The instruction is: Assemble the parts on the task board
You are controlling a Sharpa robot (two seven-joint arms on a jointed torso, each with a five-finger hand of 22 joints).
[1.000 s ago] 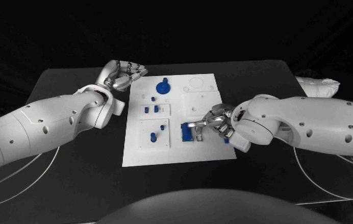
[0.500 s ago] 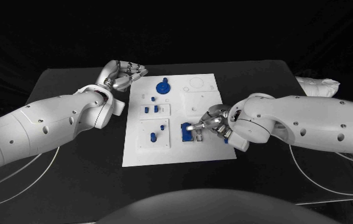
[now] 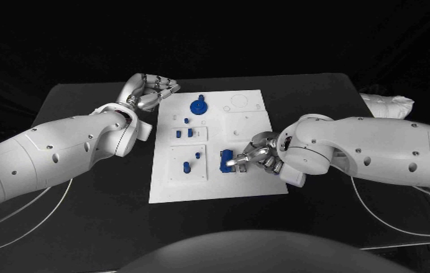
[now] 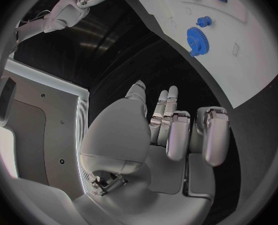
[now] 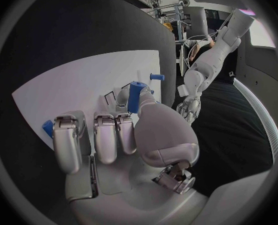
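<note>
Two hands, very unlike in reach: the right hand (image 3: pixel 255 158) sits over the white task board (image 3: pixel 215 189) at its four o'clock side, fingers curled, thumb tip at a blue block (image 5: pixel 135 96) of smooth plastic. Left hand (image 3: pixel 150 91) hovers off the board's ten o'clock corner, over the black desk (image 3: pixel 81 99), fingers loosely together, holding nothing; a toothed blue gear (image 3: pixel 198 106) lies nearest it.

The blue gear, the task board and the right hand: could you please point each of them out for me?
blue gear (image 3: pixel 198 106), head view, its toothed disc.
task board (image 3: pixel 211 188), head view, bare white near edge.
right hand (image 3: pixel 255 158), head view, middle of the hand.
</note>
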